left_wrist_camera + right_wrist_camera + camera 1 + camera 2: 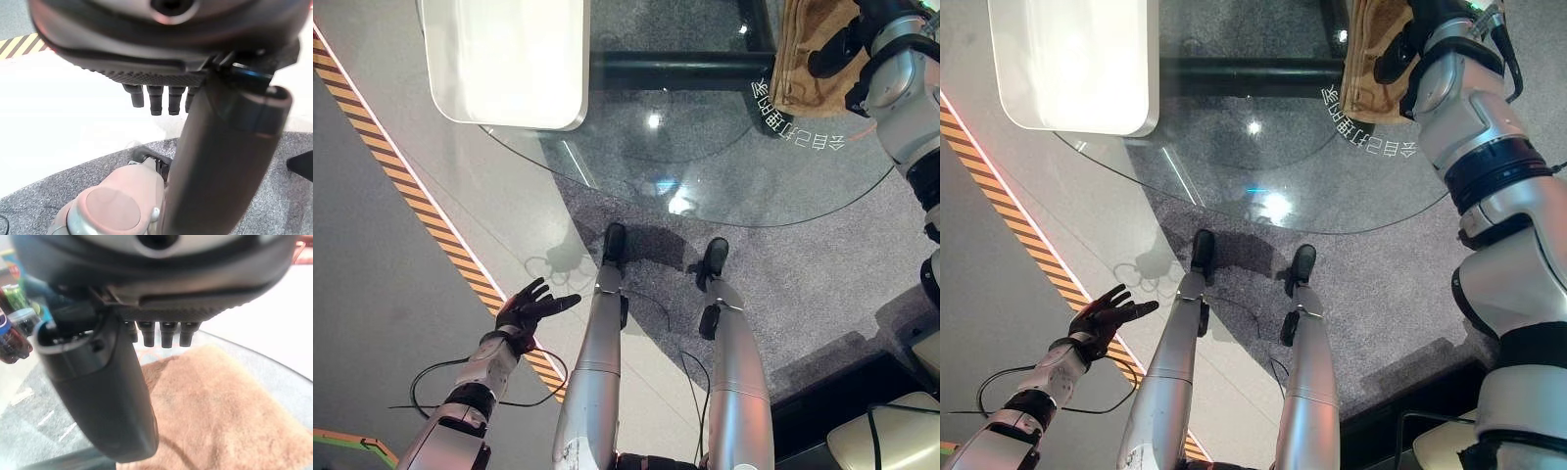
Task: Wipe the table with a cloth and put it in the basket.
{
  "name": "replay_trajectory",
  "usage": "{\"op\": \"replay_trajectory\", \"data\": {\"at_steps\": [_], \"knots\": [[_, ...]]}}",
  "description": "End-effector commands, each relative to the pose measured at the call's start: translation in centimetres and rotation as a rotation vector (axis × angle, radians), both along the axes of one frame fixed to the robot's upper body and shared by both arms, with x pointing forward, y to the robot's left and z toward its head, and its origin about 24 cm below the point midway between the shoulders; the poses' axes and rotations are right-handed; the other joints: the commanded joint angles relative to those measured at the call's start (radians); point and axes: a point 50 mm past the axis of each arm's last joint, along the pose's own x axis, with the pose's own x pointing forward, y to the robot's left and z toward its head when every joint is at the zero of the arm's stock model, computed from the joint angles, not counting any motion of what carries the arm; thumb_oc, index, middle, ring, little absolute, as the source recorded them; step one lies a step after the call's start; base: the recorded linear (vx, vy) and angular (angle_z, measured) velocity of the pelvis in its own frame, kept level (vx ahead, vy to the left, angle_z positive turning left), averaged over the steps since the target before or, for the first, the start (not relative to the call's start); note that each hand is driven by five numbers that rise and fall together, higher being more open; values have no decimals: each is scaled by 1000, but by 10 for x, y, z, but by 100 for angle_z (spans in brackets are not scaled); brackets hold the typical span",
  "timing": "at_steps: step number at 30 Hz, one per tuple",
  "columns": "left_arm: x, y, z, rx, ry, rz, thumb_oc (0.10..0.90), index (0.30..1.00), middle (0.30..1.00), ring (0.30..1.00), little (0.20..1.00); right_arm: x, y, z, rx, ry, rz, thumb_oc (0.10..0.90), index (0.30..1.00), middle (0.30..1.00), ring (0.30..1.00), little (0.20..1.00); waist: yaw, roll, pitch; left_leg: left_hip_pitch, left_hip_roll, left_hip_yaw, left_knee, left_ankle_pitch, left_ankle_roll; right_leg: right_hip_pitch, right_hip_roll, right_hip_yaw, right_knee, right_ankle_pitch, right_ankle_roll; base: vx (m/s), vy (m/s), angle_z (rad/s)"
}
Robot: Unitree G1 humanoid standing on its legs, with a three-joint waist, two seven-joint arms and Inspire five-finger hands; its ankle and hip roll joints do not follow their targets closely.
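Cloth point(803, 59) flat on glass tabletop point(705, 176) near far right edge, under right hand point(832, 59), fingers straight; left hand point(529, 308) open, empty.

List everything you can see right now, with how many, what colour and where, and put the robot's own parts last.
cloth: one, tan-brown, lying on the glass table at its far right, under the right hand
glass table: one, round, clear, straight ahead
white tray: one, white, rounded corners, far left end of the table
striped tape: one strip, yellow and black, on the floor at left
cola bottle, clear tub and snack packs: a few, mixed colours, beyond the table in the right wrist view
left hand: dark, fingers spread, low at left, off the table
right hand: dark, on the cloth
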Motion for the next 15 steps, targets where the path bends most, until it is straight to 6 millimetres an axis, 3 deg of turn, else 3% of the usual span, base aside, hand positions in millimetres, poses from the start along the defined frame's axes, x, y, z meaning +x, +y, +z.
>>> {"op": "replay_trajectory", "data": {"at_steps": [1,15], "knots": [[-30,20,-17,59,90,19,800,900,900,900,900,-24,-7,56,-142,-138,-77,800,900,900,900,900,-5,40,-19,-13,-81,24,1,-33,82,37,44,-94,28,-102,-33,0,0,0],[-33,23,-16,67,93,15,800,900,900,900,900,-27,-9,60,-284,-72,-148,800,900,900,900,900,1,41,-19,-24,-81,22,-10,-20,84,19,39,-103,39,-99,-33,4,-5,3]]}}
